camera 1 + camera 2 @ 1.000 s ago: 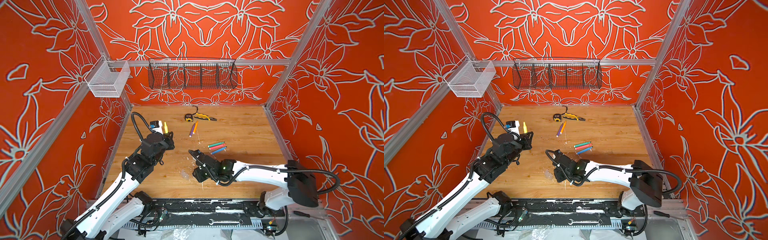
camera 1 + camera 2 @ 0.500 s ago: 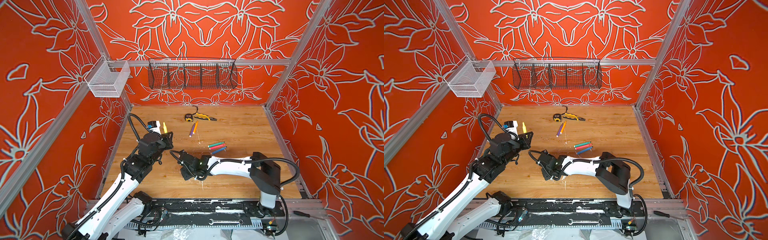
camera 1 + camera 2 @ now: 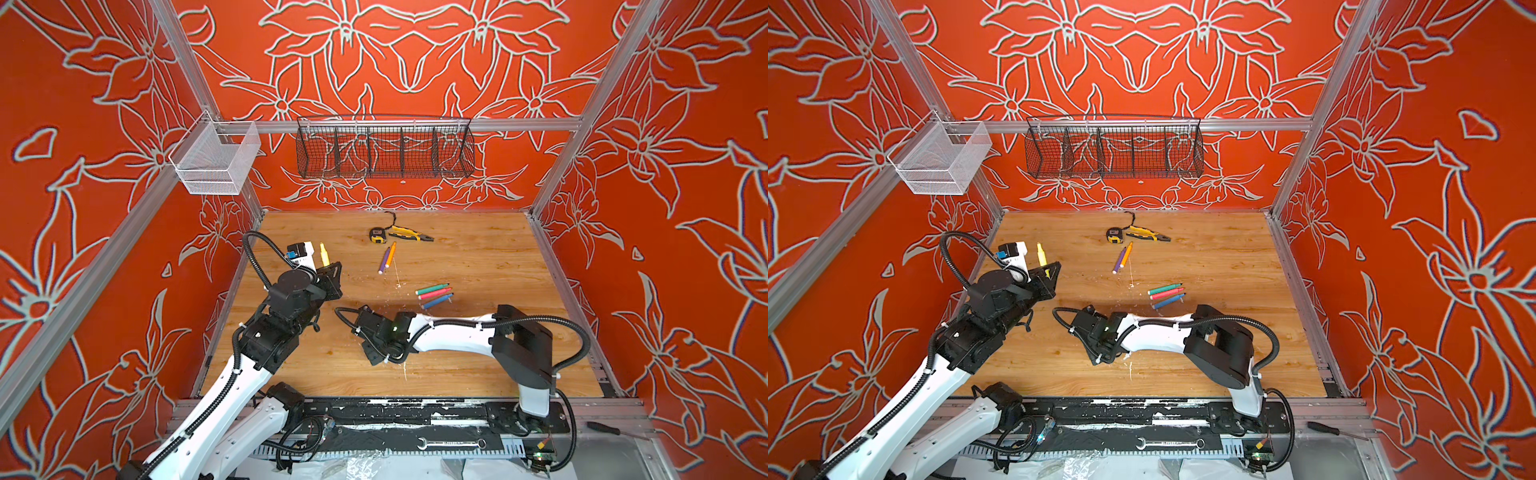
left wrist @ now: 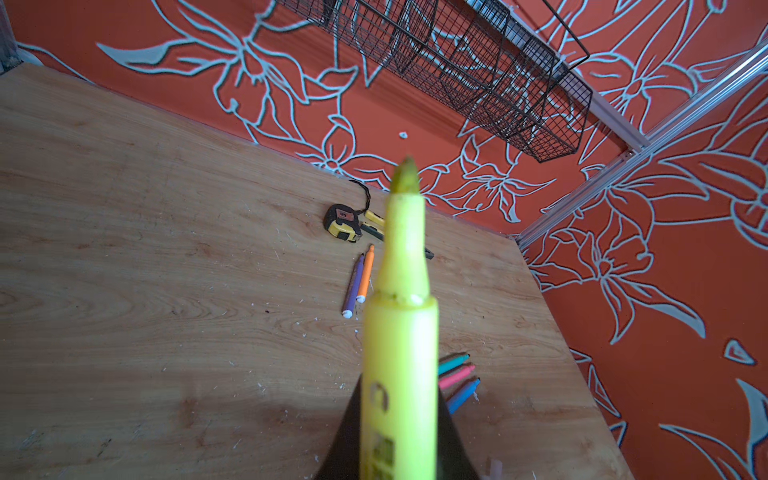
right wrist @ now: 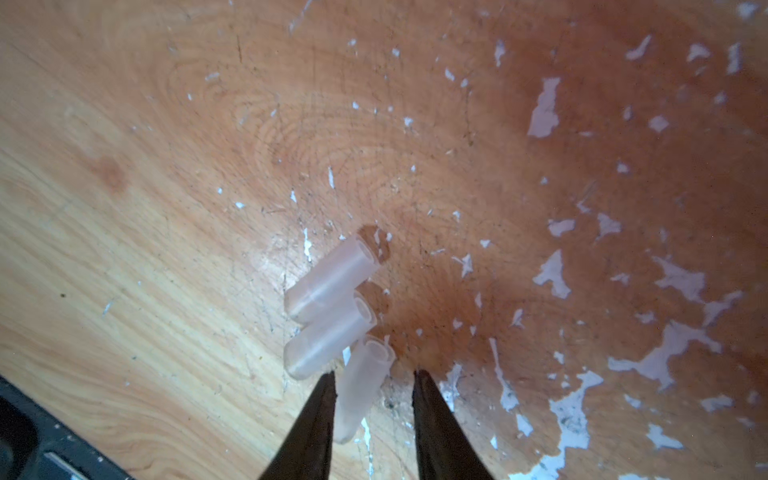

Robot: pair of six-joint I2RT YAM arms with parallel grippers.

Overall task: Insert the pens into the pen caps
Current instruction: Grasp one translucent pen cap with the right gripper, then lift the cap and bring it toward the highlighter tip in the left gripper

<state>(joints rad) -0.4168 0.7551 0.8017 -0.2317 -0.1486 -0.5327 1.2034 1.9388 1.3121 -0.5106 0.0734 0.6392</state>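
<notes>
Between the jaws of the right pincer (image 5: 375,373) — nothing.

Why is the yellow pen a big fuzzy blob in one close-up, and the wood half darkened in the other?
Left wrist view: the yellow pen sits right at the lens, so it looms large and unfocused; the table behind is sharper. Right wrist view: the clear caps are slightly soft, and a reddish shade covers part of the table. Both top views: evenly lit, sharp.
</notes>
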